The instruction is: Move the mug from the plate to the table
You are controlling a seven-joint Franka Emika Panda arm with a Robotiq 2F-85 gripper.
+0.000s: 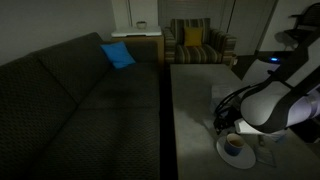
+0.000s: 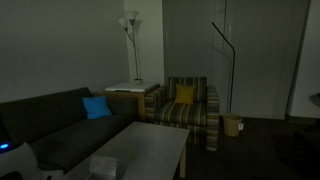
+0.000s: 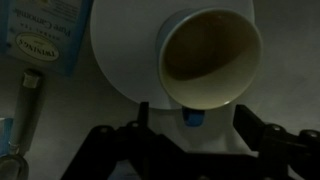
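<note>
White plate (image 3: 120,60) holds the mug (image 3: 210,60) mid-frame; jaws are spread wide, so straddle it evenly before squeezing gently.

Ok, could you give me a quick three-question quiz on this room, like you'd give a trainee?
1. True or false: the mug is on the plate.
2. What colour is the pillow on the sofa? A red, B blue, C green.
3. Fill in: the armchair holds a ___ cushion.
Key: 1 true; 2 B; 3 yellow.
</note>
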